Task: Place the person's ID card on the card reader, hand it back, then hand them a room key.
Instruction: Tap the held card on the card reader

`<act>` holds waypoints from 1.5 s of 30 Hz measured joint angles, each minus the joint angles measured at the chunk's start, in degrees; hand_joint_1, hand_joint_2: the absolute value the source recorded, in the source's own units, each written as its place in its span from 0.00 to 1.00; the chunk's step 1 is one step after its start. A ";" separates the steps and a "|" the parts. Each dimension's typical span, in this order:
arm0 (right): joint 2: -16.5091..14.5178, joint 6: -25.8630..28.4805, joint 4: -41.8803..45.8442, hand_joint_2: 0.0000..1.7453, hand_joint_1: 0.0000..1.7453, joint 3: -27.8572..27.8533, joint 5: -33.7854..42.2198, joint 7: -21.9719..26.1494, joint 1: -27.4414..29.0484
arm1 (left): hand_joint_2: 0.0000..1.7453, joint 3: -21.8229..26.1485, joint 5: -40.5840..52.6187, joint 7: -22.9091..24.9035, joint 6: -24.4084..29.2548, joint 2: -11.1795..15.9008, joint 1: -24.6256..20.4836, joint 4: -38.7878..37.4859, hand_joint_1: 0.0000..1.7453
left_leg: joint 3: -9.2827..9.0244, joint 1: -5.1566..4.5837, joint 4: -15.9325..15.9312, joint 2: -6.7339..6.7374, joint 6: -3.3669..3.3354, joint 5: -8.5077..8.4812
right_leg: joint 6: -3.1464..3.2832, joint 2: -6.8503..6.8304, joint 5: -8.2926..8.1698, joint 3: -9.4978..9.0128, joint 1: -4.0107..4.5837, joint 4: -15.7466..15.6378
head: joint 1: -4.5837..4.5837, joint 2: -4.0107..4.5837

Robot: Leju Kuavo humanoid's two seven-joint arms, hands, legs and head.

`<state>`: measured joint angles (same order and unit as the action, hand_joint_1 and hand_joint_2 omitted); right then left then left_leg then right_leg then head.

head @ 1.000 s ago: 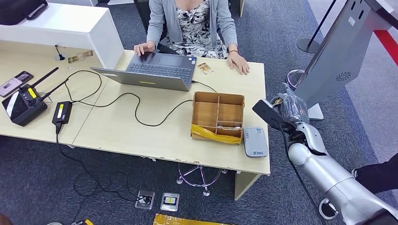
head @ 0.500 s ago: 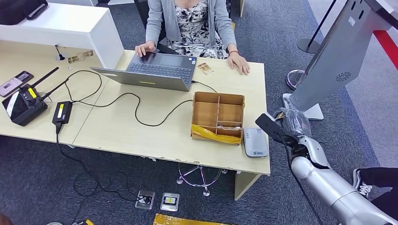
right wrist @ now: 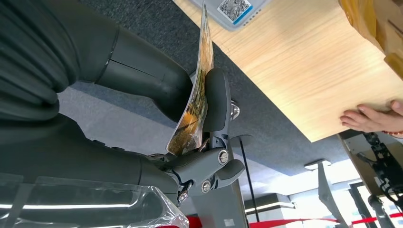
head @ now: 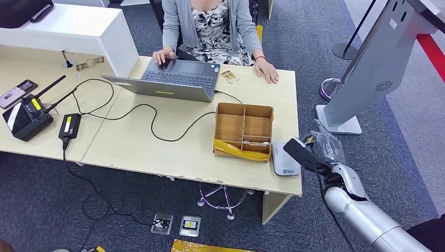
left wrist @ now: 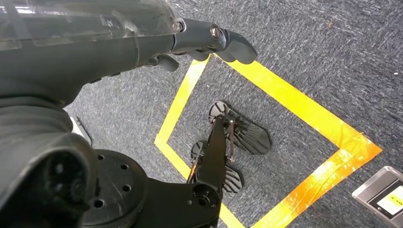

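Note:
My right hand (head: pixel 321 150) hovers just off the table's right front corner, beside the grey card reader (head: pixel 285 159). In the right wrist view its thumb and a finger pinch the colourful ID card (right wrist: pixel 197 90) on edge, with the card's far end close to the reader (right wrist: pixel 233 8) and apart from it. A cardboard divider box (head: pixel 244 130) stands left of the reader, with a card lying in one front compartment. The person (head: pixel 210 26) sits behind the table, one hand (head: pixel 267 71) flat on it. My left hand (left wrist: pixel 142 42) hangs over the carpet, holding nothing, fingers (left wrist: pixel 228 40) stretched out.
An open laptop (head: pixel 173 79) with a trailing black cable sits mid-table, and a small card (head: pixel 229 76) lies beside it. A grey kiosk stand (head: pixel 367 68) rises on the floor to the right. A controller (head: pixel 23 118) and a power brick (head: pixel 69 126) lie far left.
My right hand has come down and toward me along the table's right edge with the card, from level with the box to beside the reader. The person has barely moved.

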<state>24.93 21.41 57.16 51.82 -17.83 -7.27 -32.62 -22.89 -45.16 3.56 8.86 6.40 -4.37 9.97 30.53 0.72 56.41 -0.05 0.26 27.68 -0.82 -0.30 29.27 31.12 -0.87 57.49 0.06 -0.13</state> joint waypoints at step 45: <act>-5.22 -4.14 -14.57 1.00 1.00 0.13 6.04 6.38 -3.06 | 0.00 -4.26 -3.33 0.32 0.25 0.15 -0.05 0.00 0.00 | 0.02 0.00 0.00 -0.01 0.00 0.00 | 0.00 -0.01 0.00 0.00 0.00 0.00 | 0.00 0.00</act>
<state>19.72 17.27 42.59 51.95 -11.80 -0.89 -35.69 -27.15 -48.48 3.89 9.11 6.56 -4.43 9.97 30.55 0.72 56.41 -0.06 0.26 27.67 -0.82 -0.31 29.27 31.12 -0.87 57.49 0.06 -0.13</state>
